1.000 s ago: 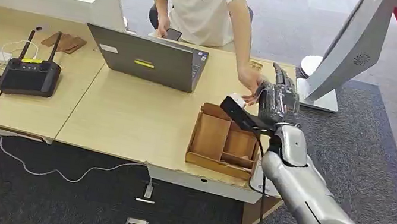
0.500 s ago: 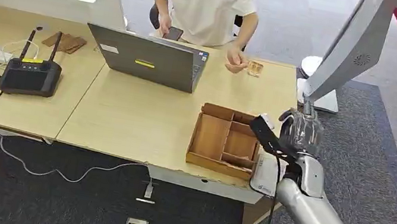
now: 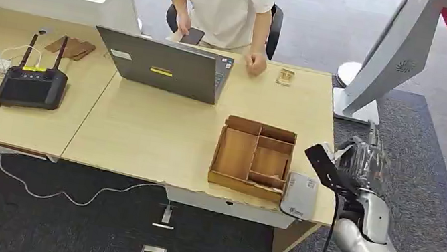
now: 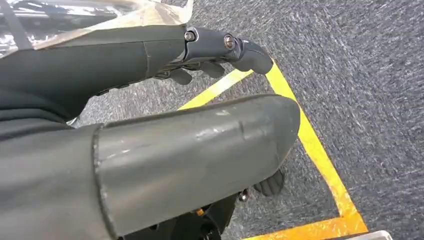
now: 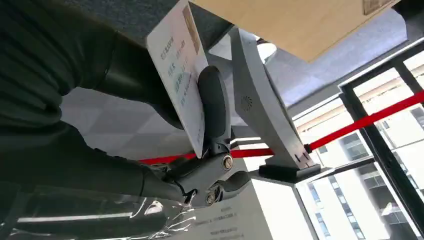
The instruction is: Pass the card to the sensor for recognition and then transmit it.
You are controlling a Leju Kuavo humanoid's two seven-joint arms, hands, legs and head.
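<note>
My right hand [image 3: 363, 165] hovers just off the table's right edge, a little right of the white flat sensor [image 3: 299, 195] on the front right corner. In the right wrist view it [image 5: 150, 125] pinches a white printed card [image 5: 181, 75] between the thumb and the dark fingers. A white edge of the card [image 3: 339, 155] peeks out by the hand in the head view. My left hand [image 4: 190, 55] hangs over the grey carpet, fingers apart, holding nothing.
A wooden compartment tray [image 3: 253, 158] stands left of the sensor. Behind it are a grey laptop [image 3: 166, 66] and a seated person [image 3: 223, 1] with a fist on the table. A black router [image 3: 32, 83] sits at the left. A white stand [image 3: 386, 64] rises at the right.
My right hand has drawn back from the person's hand toward the table's front right corner, beside the sensor. The person has pulled the arm back to the laptop.
</note>
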